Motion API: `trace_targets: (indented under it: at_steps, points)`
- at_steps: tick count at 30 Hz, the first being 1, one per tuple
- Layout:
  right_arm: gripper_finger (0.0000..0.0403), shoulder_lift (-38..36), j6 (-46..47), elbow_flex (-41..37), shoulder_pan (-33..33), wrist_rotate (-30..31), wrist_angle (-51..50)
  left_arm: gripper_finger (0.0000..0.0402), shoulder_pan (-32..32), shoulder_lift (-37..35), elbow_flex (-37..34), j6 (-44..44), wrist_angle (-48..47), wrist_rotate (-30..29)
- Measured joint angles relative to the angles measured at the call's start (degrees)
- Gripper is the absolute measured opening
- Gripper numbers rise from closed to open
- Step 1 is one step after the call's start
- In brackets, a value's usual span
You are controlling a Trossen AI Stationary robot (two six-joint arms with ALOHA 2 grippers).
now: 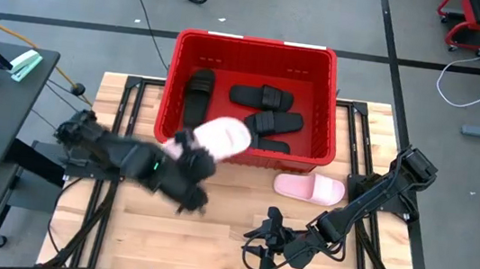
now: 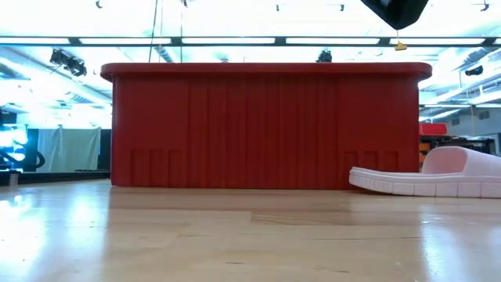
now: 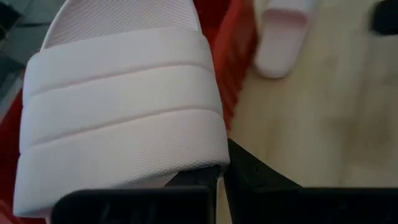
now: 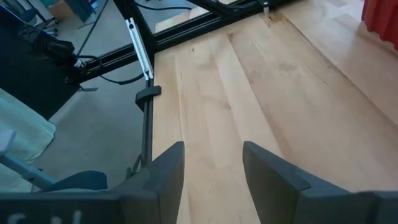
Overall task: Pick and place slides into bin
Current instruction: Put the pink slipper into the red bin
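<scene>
Gripping a pale pink ribbed-strap slide (image 1: 221, 137), the left gripper (image 1: 186, 149) holds it over the red bin's (image 1: 254, 48) rim

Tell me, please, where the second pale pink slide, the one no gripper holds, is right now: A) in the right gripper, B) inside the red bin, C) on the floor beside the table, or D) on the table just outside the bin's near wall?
D: the loose pink slide lies on the wooden table against the bin's near wall, while the left gripper holds the other pink slide over the rim.
</scene>
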Motion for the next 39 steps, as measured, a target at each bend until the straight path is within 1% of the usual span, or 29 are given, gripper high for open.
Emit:
trace_targets:
  at_steps: [3, 7, 9, 13, 15, 17, 19, 21, 24, 26, 30, 31, 39]
  points:
    - [0.0169, 0.0, 0.0, 0.0, 0.0, 0.01, 0.0, 0.0012, 7.54, -0.15, 1.55, 11.3, 1.81, 6.24]
    - [0.0169, 0.0, -0.32, 0.0, 0.0, 0.02, -0.01, 0.0012, 18.37, -0.02, 1.38, 21.31, 3.22, 16.9]
    - [0.0169, 0.0, -0.52, 0.0, 0.0, 0.03, -0.02, 0.0012, 23.51, 0.19, 1.42, 24.88, 3.41, 21.16]
    - [0.0169, 0.0, -0.04, 0.0, 0.0, 0.03, 0.01, 0.0012, 32.89, 0.59, 1.34, 30.84, 5.44, 26.1]
    - [0.0169, 0.0, 0.42, 0.0, 0.0, 0.03, 0.0, 0.0012, 37.33, 0.68, 1.39, 33.19, 8.34, 31.31]
    - [0.0169, 0.0, 0.62, 0.0, 0.0, 0.03, 0.02, 0.0012, 41.45, 1.36, 1.43, 34.68, 9.87, 38.32]
    - [0.0169, 0.0, 0.63, 0.0, -0.02, 0.03, 0.02, 0.0012, 44.51, 2.5, 1.43, 36.4, 10.06, 42.57]
    - [0.0169, 0.0, 0.66, 0.0, -0.02, 0.05, 0.02, 0.0012, 47.0, 3.56, 1.36, 38.65, 9.93, 44.69]
    - [0.0169, 0.0, 1.01, 0.0, -0.02, 0.03, -0.01, 0.0012, 50.22, 5.38, 1.36, 42.54, 9.91, 46.32]
    - [0.0169, 0.0, 2.97, 0.02, 0.0, 0.03, -0.13, 0.0012, 52.36, 6.7, 1.36, 44.2, 9.98, 47.85]
    - [0.0169, 0.0, 5.15, 0.02, 0.02, 0.02, -0.24, 0.0012, 56.32, 9.24, 1.36, 46.46, 9.93, 54.73]
    - [0.0169, 0.0, 5.19, 0.02, 0.02, 0.01, -0.11, 0.0012, 57.1, 10.09, 1.36, 47.04, 10.0, 55.63]
    - [0.0169, 0.0, 9.62, 0.02, -0.03, 0.42, 0.0, 0.0012, 61.09, 18.88, 1.36, 50.27, 10.36, 57.92]
